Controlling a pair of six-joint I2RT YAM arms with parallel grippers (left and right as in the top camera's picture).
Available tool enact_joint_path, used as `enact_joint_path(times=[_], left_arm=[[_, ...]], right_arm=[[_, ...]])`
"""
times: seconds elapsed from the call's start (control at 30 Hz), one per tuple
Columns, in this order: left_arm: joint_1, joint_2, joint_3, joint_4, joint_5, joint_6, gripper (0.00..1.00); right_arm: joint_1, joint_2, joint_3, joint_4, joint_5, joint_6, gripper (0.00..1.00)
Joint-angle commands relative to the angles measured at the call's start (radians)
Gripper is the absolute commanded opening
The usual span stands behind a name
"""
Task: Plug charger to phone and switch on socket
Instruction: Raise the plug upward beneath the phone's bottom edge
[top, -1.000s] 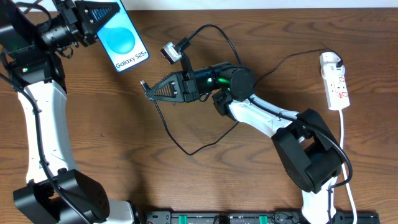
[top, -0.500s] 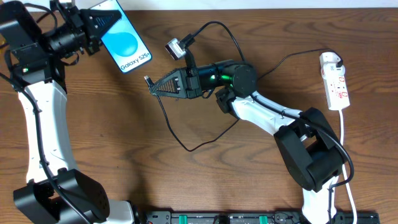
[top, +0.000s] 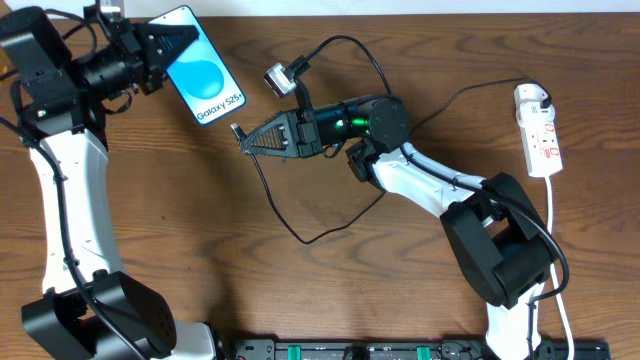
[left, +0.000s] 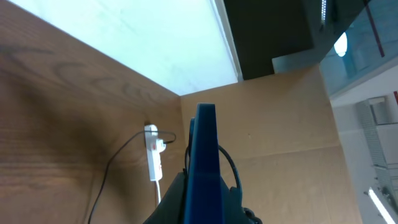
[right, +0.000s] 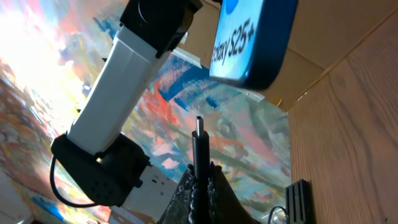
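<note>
The phone (top: 205, 68) is held at its upper end, clamped between the left fingers (top: 165, 40) and seemingly lifted off the counter (top: 150, 230). Over the last second its lower edge has been swung toward the right fingers (top: 268, 140). These are closed on the charger (right: 199, 149) just behind its plug tip, to which the phone has been brought closer, though a small gap remains ahead. Insertion is judged imminent. The socket (top: 538, 130) lies untouched, well behind the right fingers.

The overhead view is evenly lit and sharp, with soft shadows on the table (top: 180, 250). The left wrist view's upper left is blown-out white and the near phone (left: 204, 168) is soft; the right wrist view's background is blurred.
</note>
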Motion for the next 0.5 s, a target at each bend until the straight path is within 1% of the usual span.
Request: enact_joint_path(times=[0.0, 0.23, 0.47], left_arm=[[0.002, -0.015, 0.004, -0.019, 0.033, 0.040, 0.07], [0.002, -0.015, 0.004, -0.060, 0.042, 0.040, 0.08], [0.002, -0.015, 0.004, -0.062, 0.063, 0.056, 0.07]], right_arm=[[-0.007, -0.001, 0.002, 0.003, 0.000, -0.023, 0.01], [-0.006, -0.001, 0.002, -0.016, -0.007, -0.037, 0.01], [-0.002, -0.001, 0.002, -0.053, -0.007, -0.063, 0.01]])
